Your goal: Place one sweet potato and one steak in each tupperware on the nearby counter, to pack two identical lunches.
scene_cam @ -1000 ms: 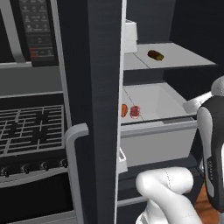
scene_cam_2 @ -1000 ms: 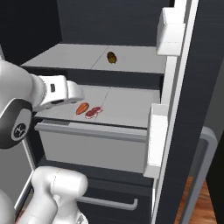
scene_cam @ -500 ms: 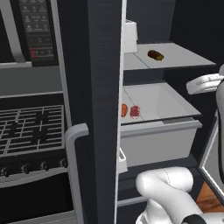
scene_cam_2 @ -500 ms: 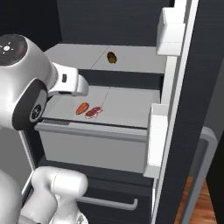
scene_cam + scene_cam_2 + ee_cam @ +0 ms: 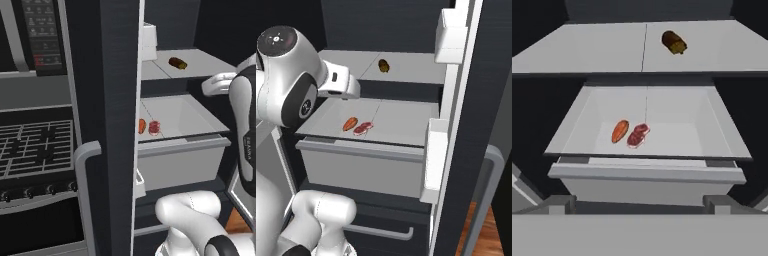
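Your gripper (image 5: 640,200) hung with its jaws spread wide and nothing between them, facing into the open fridge. Nearest it, on the lower shelf (image 5: 677,142) above the drawer (image 5: 647,182), the orange sweet potato (image 5: 619,131) lay with its long axis running front to back, tilted slightly. Just beside it, on the right in the hand view, lay the steak (image 5: 638,135), similarly angled. Farthest, on the upper shelf (image 5: 587,50), the brown sweet potato (image 5: 674,42) lay diagonally.
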